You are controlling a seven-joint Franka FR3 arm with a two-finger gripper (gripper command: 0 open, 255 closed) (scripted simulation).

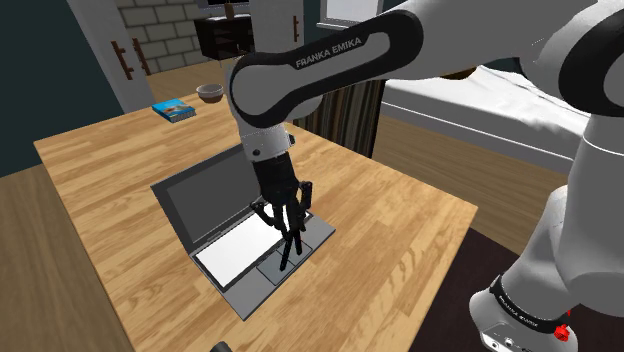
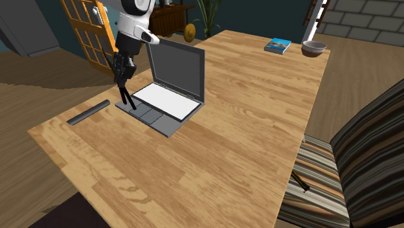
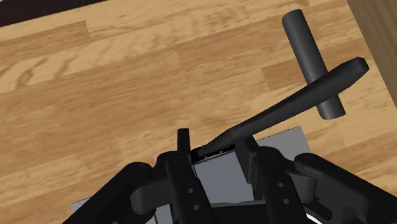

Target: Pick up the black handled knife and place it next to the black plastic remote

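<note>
The tool (image 1: 284, 212) clasps the black knife (image 1: 289, 244), which hangs down over the open laptop's (image 1: 212, 200) trackpad end. In the second exterior view the dark remote (image 2: 89, 111) lies on the bench (image 2: 246, 136), left of the laptop.

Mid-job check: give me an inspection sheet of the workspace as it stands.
Surface: wooden table, bare wood around the items.
Job's things: black knife clasped in the hand, hanging over the laptop; dark remote lying near the table's edge beside the laptop.
Clutter: open laptop; blue book and bowl at the far corner.
Grippers: hand shut on the knife.
Cables: nothing seen.
Surroundings: bed, striped seat, brick wall.
</note>
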